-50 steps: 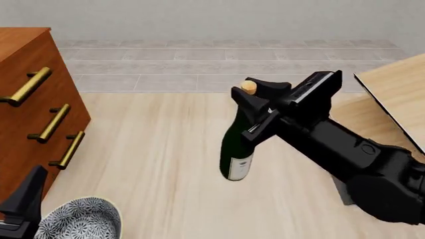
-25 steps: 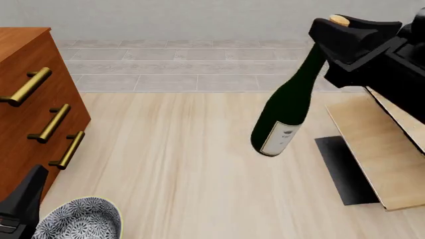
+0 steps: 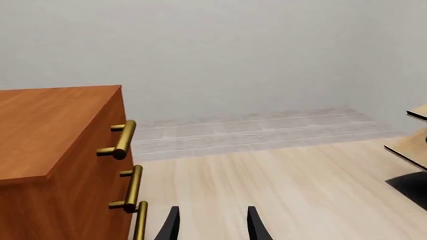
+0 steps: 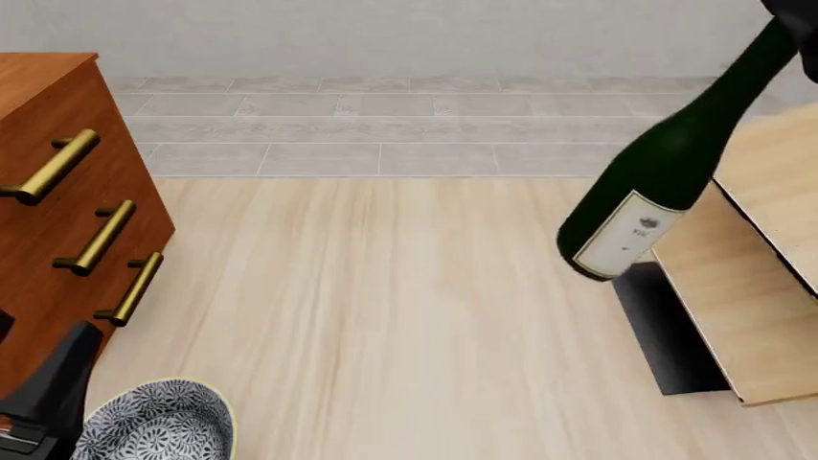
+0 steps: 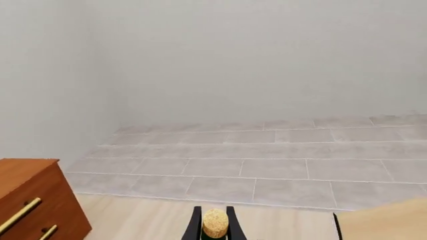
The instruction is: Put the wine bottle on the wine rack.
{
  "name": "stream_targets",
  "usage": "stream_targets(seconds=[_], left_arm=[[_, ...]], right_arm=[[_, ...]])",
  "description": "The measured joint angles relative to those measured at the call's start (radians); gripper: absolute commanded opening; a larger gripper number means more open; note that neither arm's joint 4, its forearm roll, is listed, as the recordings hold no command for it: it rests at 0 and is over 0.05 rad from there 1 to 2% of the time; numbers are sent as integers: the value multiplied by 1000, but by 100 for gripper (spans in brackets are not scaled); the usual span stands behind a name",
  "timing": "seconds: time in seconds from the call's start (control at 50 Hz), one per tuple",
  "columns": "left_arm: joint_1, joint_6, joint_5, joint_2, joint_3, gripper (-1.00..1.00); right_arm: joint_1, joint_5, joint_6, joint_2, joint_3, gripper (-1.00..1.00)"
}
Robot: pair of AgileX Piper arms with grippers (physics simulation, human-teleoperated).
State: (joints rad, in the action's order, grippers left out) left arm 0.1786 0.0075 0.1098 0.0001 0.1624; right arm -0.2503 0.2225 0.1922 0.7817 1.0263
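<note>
Drawer cabinet: I see it at the left edge of the desk, reddish-brown wood, with three brass handles on the face turned to the middle.

Left gripper: at the near left corner of the desk, low. In my left wrist view the two dark fingers stand apart with bare desk between them, so it is released and carries nothing.

Bowl: at the near edge, just beside the left gripper, white with a dark pattern, partly cut by the frame.

Wine bottle: in the air over the right half of the desk, tilted, the neck up toward the far right corner and the base lower, toward the middle. The white label is near the base. The base hangs over the left edge of the rack; I cannot tell if it touches it.

Right gripper: almost out of the front view at the top right. In my right wrist view the fingers are clenched on the bottle top, one on each side of the light-brown cork.

Wine rack: at the right edge of the desk, pale wood slanted panels over a black base.
</note>
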Motion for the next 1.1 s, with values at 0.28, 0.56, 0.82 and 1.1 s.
stream_targets(seconds=[0.28,0.56,0.82,1.1], left_arm=[[15,-11,-1,0,7,100],[24,-20,-4,0,7,100],[30,-20,-5,0,8,100],[39,-21,-4,0,8,100]], right_arm=[[138,94,75,-14,65,-100],[256,157,116,-14,106,-100],[347,214,129,-9,162,-100],[437,283,118,-2,232,-100]])
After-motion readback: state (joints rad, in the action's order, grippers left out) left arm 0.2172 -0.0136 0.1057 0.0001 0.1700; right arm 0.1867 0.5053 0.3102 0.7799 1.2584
